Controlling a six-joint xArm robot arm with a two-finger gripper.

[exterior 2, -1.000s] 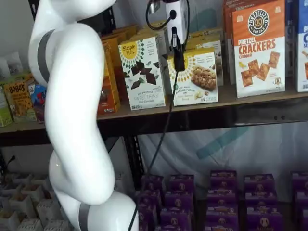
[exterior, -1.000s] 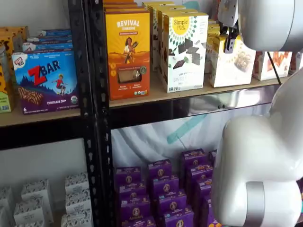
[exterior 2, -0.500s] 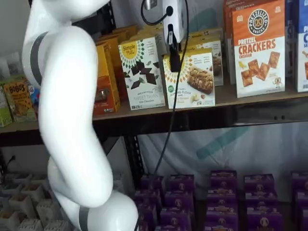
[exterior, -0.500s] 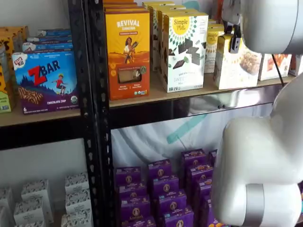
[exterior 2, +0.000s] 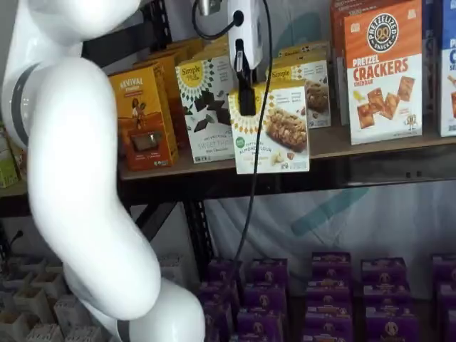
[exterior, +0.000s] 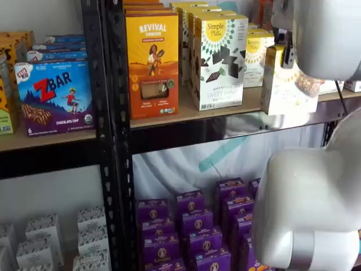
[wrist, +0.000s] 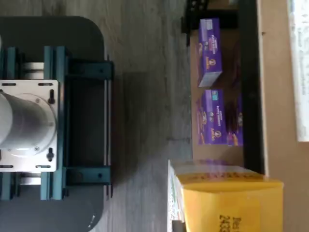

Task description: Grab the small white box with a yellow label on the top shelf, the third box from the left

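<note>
My gripper (exterior 2: 246,105) is shut on the small white box (exterior 2: 273,128), a cream carton with a yellow sunburst and yellow top edge. It holds the box in the air, out in front of the top shelf's black rail (exterior 2: 370,169). In both shelf views the black fingers clamp the box's upper edge. The box (exterior: 285,90) hangs past the rail (exterior: 225,129), with the gripper (exterior: 289,56) above it. In the wrist view the box's yellow top (wrist: 231,203) shows close up.
A taller white box with chocolate squares (exterior 2: 210,107) and an orange Revival box (exterior 2: 142,117) stand on the shelf. So do another small Simple Mills box (exterior 2: 308,85) and a pretzel crackers box (exterior 2: 381,71). Purple boxes (exterior 2: 320,292) fill the lower shelf. The white arm (exterior 2: 85,178) is in the foreground.
The gripper has drawn the small white box forward off the top shelf, out past the front rail. A second small box behind it now shows.
</note>
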